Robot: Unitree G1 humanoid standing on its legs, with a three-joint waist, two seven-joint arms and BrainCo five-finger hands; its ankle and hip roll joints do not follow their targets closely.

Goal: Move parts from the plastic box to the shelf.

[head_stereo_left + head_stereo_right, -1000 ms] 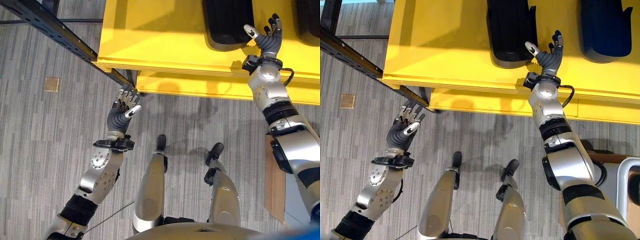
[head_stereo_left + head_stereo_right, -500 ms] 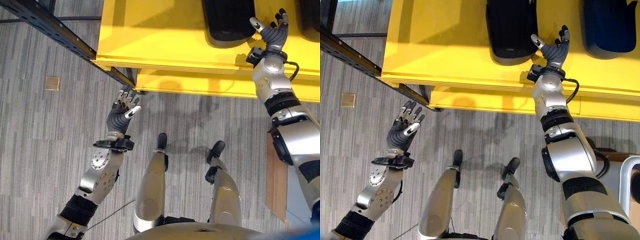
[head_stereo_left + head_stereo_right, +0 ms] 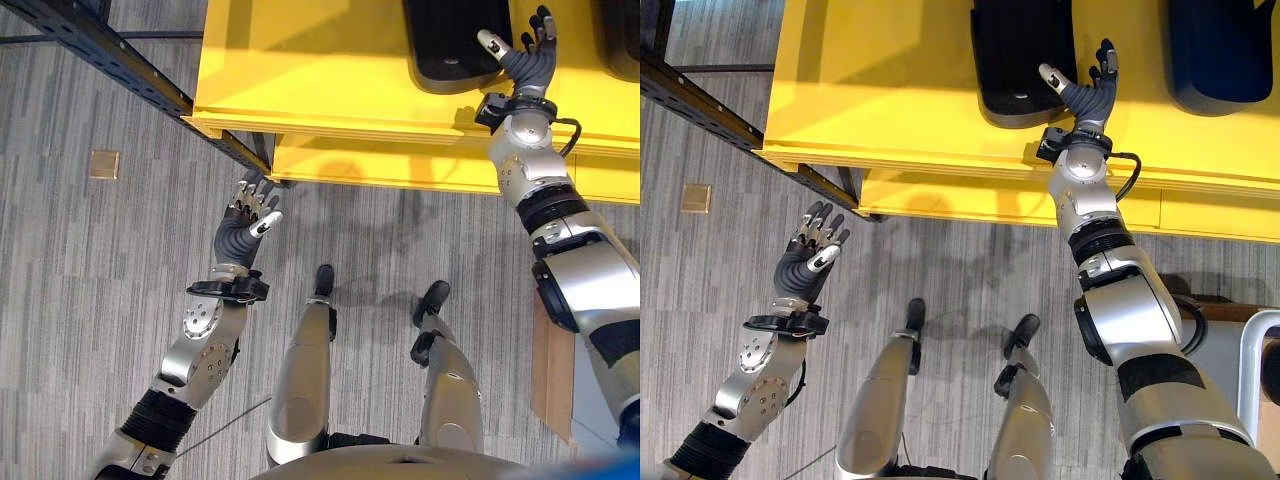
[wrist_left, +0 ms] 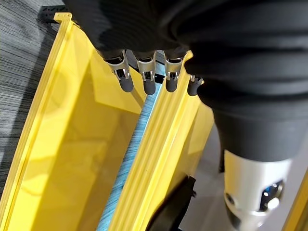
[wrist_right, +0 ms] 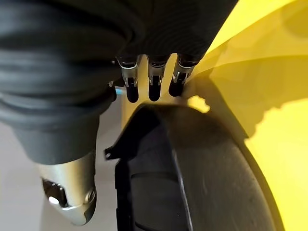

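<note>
In the left eye view we record the right hand (image 3: 522,62) spread beside a black moulded part (image 3: 456,42) lying on the yellow shelf (image 3: 300,70), its long axis running away from the robot and its rounded end toward the shelf's front edge. In the right eye view we note the left hand (image 3: 810,262) relaxed and spread over the floor, holding nothing, and a dark blue part (image 3: 1220,50) lying parallel, well apart to the right. In the right wrist view the black part (image 5: 192,183) shows a smooth curved rim just past the straight fingers (image 5: 153,79).
</note>
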